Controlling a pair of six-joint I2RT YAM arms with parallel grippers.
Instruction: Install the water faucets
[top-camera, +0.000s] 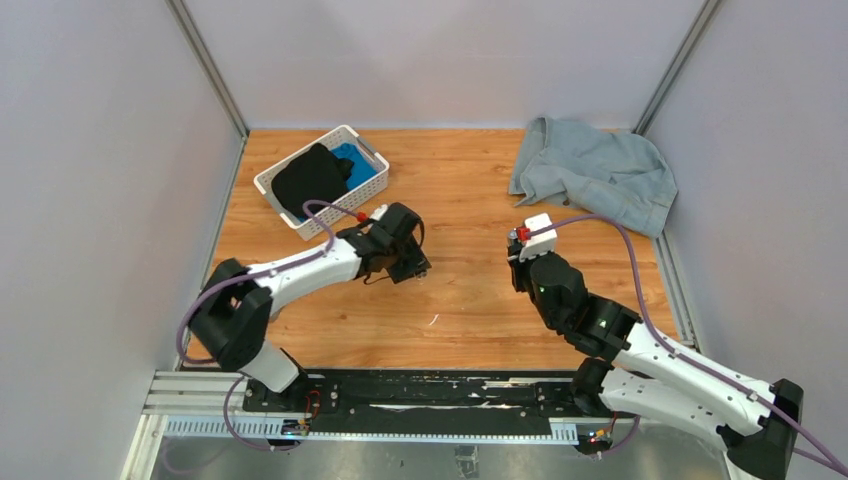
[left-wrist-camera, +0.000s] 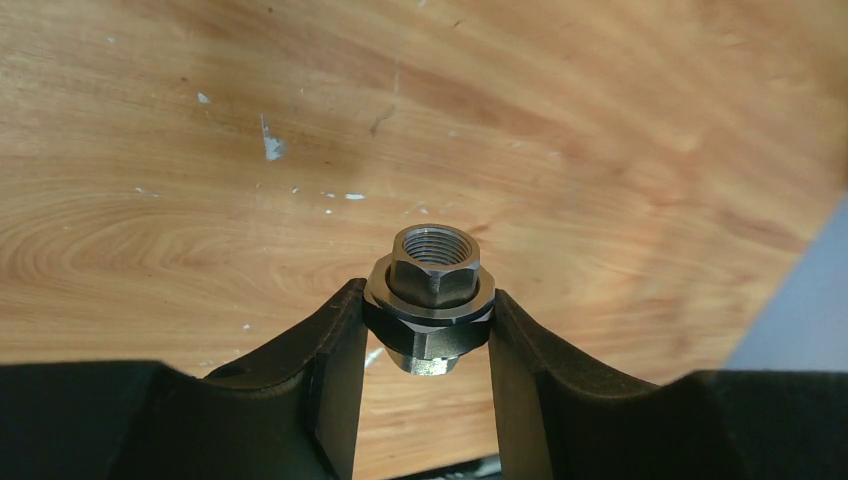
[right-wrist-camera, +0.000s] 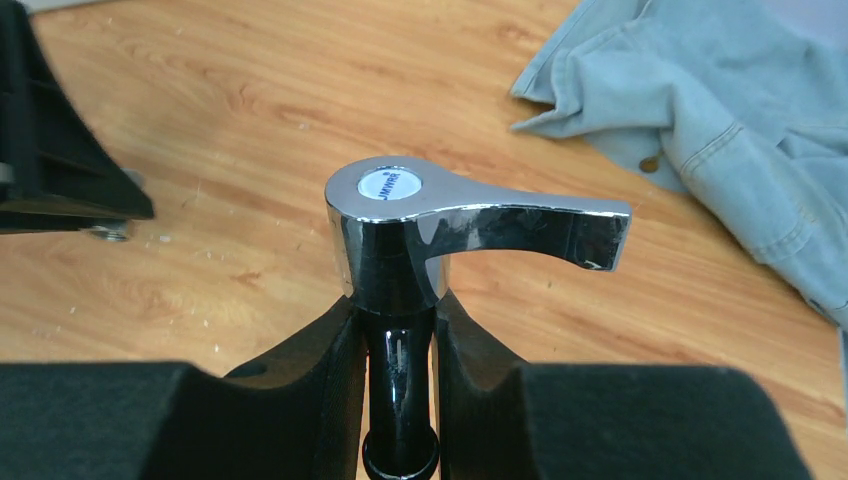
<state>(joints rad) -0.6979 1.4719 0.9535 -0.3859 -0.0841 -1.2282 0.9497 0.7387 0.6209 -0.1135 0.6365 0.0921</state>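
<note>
My left gripper is shut on the grey threaded nut-like fitting, its threaded hole facing the camera, above the wooden table. In the top view the left gripper hovers left of centre. My right gripper is shut on the stem of the shiny chrome tap. The tap's handle, with a blue-and-white cap, points right. In the top view the right gripper is right of centre, apart from the left one. The left gripper's black finger shows at the left edge of the right wrist view.
A white basket with black and blue cloth stands at the back left. A crumpled blue-grey denim garment lies at the back right and also shows in the right wrist view. Grey walls enclose the table.
</note>
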